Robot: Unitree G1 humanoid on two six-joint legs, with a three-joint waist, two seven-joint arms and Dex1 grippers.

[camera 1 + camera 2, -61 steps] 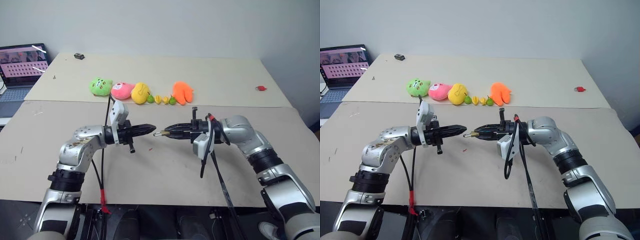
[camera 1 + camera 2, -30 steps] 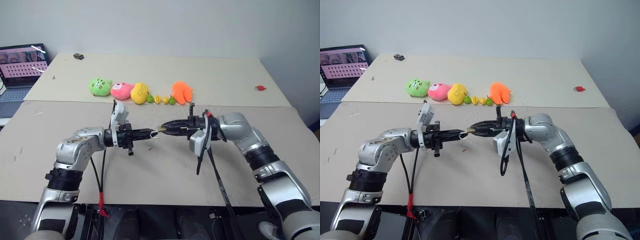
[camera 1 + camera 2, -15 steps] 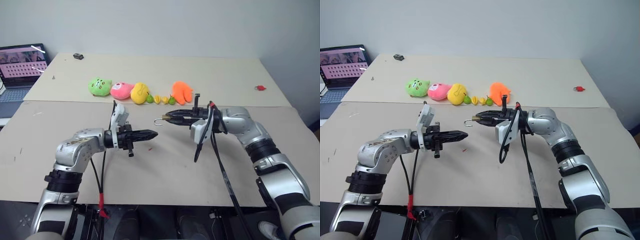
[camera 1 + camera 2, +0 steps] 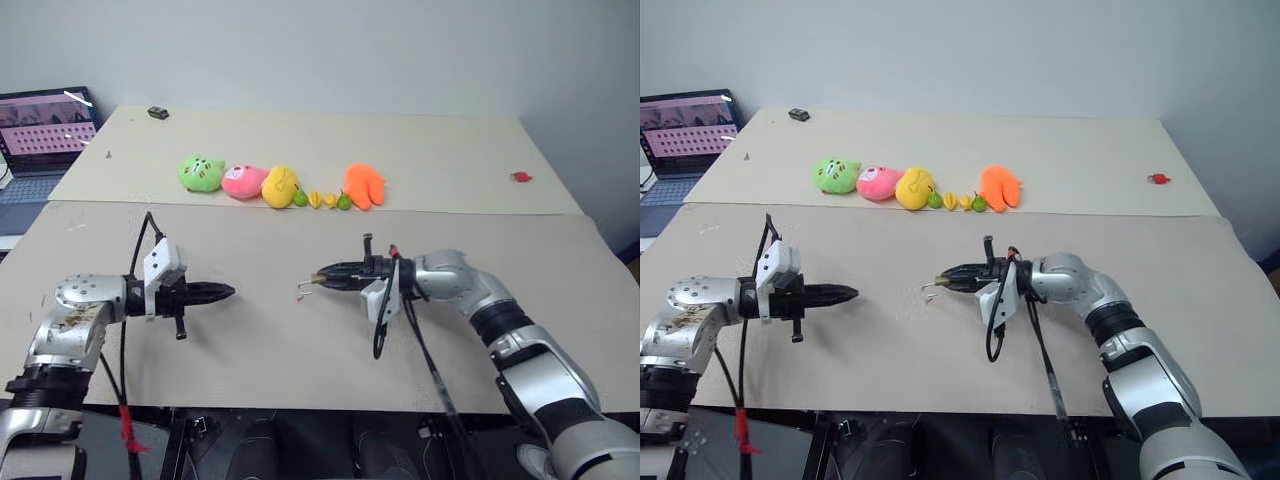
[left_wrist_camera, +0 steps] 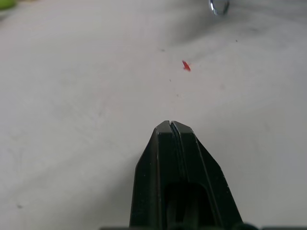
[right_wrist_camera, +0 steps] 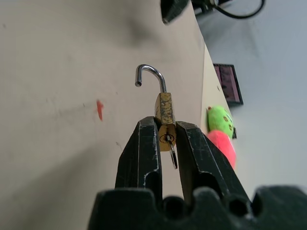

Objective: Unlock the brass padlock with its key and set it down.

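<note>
My right pincer [image 6: 165, 136] grips the brass padlock [image 6: 164, 115] by its lower body, the two black fingers [image 6: 144, 143] pressed against either side of it. The silvery shackle [image 6: 151, 76] stands swung open, its free end hooking clear of the body. At the keyhole end, between my fingers, the key [image 6: 171, 155] sits in the lock, with only a thin pale ring of it showing below the brass.

From the head camera, the padlock [image 4: 313, 283] hangs at the tip of my right pincer [image 4: 322, 277] just above the tan table [image 4: 300, 340], near its middle, the shackle pointing toward my left arm. The shackle tip is clear of the tabletop.

My left pincer [image 4: 222, 292] is clenched shut on nothing, its fingers [image 5: 163, 143] meeting in a closed seam. It hovers over the table well apart from the padlock, on my left side, pointing across at it. A small red fleck [image 5: 186, 65] marks the tabletop ahead of it.

On the far table, a row of plush toys lies side by side: green [image 4: 201, 173], pink [image 4: 243, 181], yellow [image 4: 281, 186] and orange [image 4: 365, 185], with a few small fruit shapes [image 4: 322, 199] between the last two. A small red object [image 4: 520, 177] sits alone far to my right, a small dark object [image 4: 158, 112] near the far left corner, and an open laptop [image 4: 40, 135] at the left edge.
</note>
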